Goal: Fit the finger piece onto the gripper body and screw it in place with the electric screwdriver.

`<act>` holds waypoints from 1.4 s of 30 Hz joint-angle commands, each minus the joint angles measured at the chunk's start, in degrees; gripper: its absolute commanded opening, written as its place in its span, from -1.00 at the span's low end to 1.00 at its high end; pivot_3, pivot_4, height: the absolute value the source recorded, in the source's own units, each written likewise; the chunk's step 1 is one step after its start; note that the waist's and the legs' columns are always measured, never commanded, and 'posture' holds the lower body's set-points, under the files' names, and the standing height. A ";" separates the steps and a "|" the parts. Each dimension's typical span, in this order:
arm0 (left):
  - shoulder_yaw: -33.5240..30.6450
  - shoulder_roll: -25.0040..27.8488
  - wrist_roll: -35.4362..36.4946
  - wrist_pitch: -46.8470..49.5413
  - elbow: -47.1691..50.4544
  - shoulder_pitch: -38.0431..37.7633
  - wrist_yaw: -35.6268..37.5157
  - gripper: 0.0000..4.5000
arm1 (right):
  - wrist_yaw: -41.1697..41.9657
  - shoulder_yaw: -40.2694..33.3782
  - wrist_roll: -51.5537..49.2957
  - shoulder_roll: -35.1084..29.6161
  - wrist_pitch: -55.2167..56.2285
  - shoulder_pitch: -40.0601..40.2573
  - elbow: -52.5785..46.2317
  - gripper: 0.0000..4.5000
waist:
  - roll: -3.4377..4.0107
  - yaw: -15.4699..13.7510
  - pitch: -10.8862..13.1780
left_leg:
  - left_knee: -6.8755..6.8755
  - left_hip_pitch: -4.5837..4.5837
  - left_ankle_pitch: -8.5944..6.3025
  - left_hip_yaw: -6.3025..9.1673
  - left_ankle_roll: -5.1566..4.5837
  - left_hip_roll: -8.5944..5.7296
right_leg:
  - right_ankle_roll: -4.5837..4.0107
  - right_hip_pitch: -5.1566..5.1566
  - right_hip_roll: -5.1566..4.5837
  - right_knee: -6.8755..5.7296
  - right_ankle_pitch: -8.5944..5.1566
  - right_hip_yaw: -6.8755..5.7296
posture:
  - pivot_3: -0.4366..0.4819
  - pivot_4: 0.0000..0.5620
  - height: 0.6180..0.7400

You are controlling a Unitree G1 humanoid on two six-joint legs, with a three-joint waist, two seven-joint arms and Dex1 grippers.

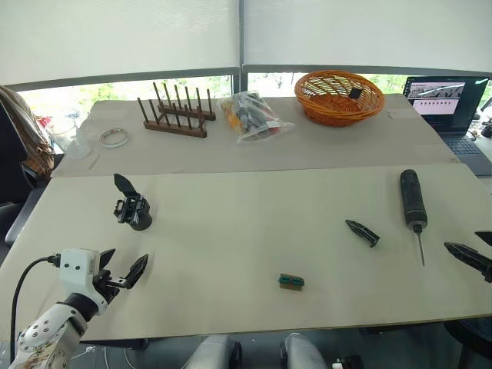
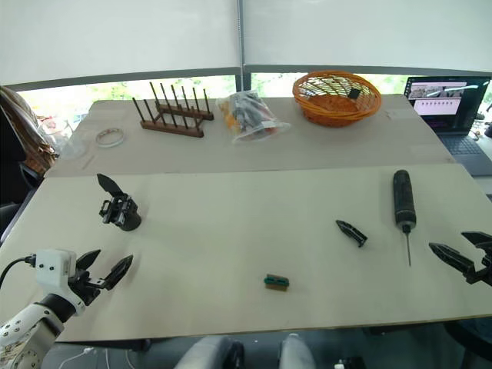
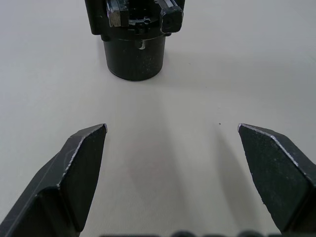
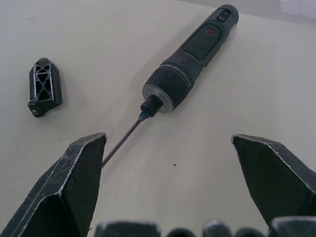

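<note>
The gripper body (image 1: 132,206) stands on the left of the near table, a chunky black block on a round base with one pointed finger up. My left gripper (image 1: 119,270) hovers open just in front of it, nothing between its fingers; its wrist view shows the body's base (image 3: 134,53) straight ahead. The finger piece (image 1: 362,232), a small black wedge, lies right of centre. The electric screwdriver (image 1: 413,202) lies beyond it with its thin bit toward me. My right gripper (image 2: 467,254) is open by the right edge, near the bit's tip (image 4: 123,139).
A small green block (image 1: 290,281) lies near the front edge at centre. On the far table sit a wooden peg rack (image 1: 175,113), a tape roll (image 1: 114,137), a plastic bag of parts (image 1: 252,115), an orange basket (image 1: 339,96) and a laptop (image 1: 450,104).
</note>
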State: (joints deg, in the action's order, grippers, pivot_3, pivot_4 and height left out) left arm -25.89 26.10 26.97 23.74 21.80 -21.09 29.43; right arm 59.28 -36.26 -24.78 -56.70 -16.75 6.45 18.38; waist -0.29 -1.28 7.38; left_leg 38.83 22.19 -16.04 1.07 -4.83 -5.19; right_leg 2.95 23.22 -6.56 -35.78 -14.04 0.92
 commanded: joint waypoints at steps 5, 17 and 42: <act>-0.56 3.89 -0.35 -0.20 -2.07 3.52 1.49 1.00 | 4.17 8.04 -6.00 0.46 -4.92 -4.09 -19.57 0.99 | 0.06 0.62 -0.01 | 0.00 -0.01 0.05 0.00 0.08 0.08 | -0.04 0.03 0.04 -0.08 -0.02 -0.03 | -0.05 -0.47 1.00; 2.45 8.15 -3.82 -4.27 -17.60 16.74 4.07 1.00 | 4.23 21.46 -14.50 2.90 -14.54 -18.63 -38.54 0.99 | -0.04 -0.19 0.05 | 0.07 0.04 -0.06 0.04 0.06 0.02 | -0.03 0.30 0.02 -0.02 -0.01 -0.12 | -0.05 -0.47 1.00; 20.14 -5.20 -13.24 -5.71 -12.53 28.96 -5.89 0.05 | -2.48 25.89 -16.40 9.08 -17.53 -21.77 -45.68 1.00 | -0.46 -0.72 0.19 | 0.36 0.96 0.45 0.07 0.16 -0.12 | 0.08 0.98 -0.01 -0.30 0.14 -0.11 | -0.05 -0.47 1.00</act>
State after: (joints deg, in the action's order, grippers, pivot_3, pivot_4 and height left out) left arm -5.72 21.72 15.41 17.63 3.85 6.06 27.19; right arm 57.19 -9.53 -39.72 -47.67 -34.28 -15.28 -25.36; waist -0.75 -2.01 7.57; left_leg 39.23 23.22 -15.57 1.13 -4.70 -5.30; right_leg 3.03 24.26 -6.54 -36.09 -13.88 0.82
